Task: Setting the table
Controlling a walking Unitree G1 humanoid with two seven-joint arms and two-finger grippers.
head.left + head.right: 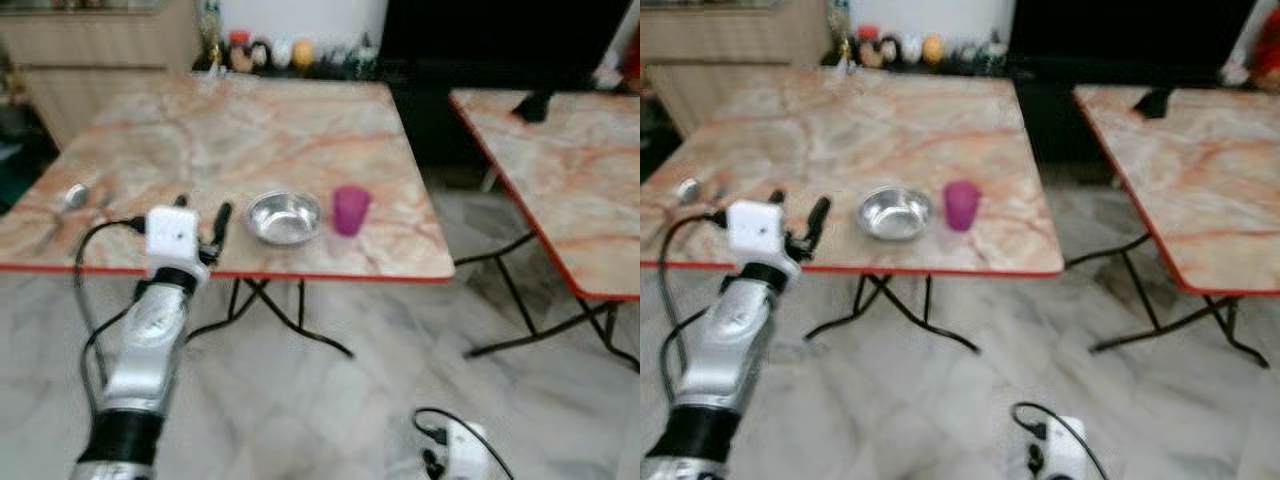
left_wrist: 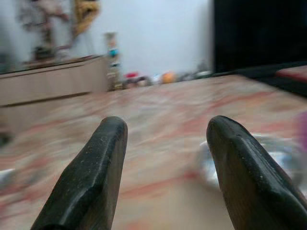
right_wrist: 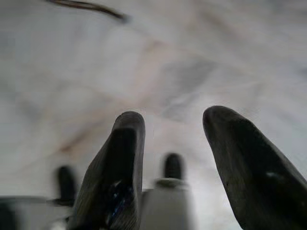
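Observation:
A steel bowl [image 1: 284, 217] and a purple cup [image 1: 350, 210] stand side by side near the front edge of the marble-topped table [image 1: 230, 130]. A spoon and a fork [image 1: 72, 203] lie at its front left. My left gripper [image 1: 202, 211] is raised over the front edge, just left of the bowl, open and holding nothing. In the left wrist view its fingers [image 2: 96, 163] frame the tabletop, with the blurred bowl [image 2: 261, 158] beside one finger. My right gripper [image 3: 175, 120] hangs low and open over the tiled floor.
A second marble table [image 1: 560, 170] stands to the right, with a floor gap between the two. Black folding legs [image 1: 290, 320] cross under the near table. Small ornaments [image 1: 270, 50] line a low ledge behind it, and a wooden cabinet [image 1: 90, 50] stands at the back left.

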